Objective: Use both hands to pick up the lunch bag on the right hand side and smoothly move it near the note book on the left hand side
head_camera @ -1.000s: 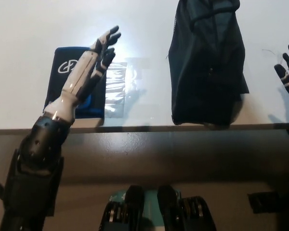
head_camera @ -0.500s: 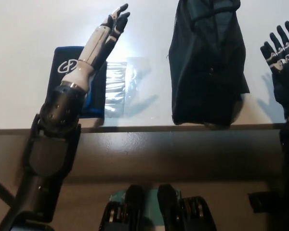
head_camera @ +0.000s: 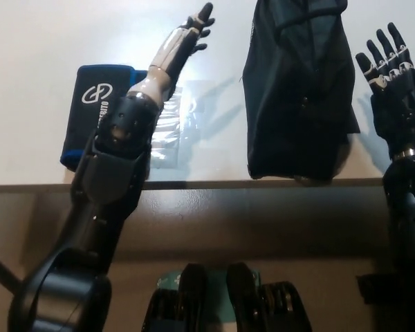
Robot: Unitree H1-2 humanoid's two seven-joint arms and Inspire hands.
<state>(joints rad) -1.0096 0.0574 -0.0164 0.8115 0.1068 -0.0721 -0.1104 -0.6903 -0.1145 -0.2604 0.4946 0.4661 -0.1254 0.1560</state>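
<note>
The dark lunch bag (head_camera: 297, 90) lies on the white table (head_camera: 41, 41), right of centre, reaching almost to the front edge. My white left hand (head_camera: 183, 41) is stretched out over the table just left of the bag, fingers apart, holding nothing. On the bag's right side, my black right hand (head_camera: 391, 76) is raised with its fingers spread, a small gap from the bag. The blue notebook (head_camera: 93, 111) with a white logo lies at the left, partly covered by my left forearm.
A clear plastic sleeve (head_camera: 171, 128) lies between the notebook and the bag, under my left arm. The table's front edge (head_camera: 207, 184) runs across the picture below the bag.
My left arm has reached forward and rightward, from over the notebook toward the bag's left side. My right hand has come in from the right edge and now stands beside the bag.
</note>
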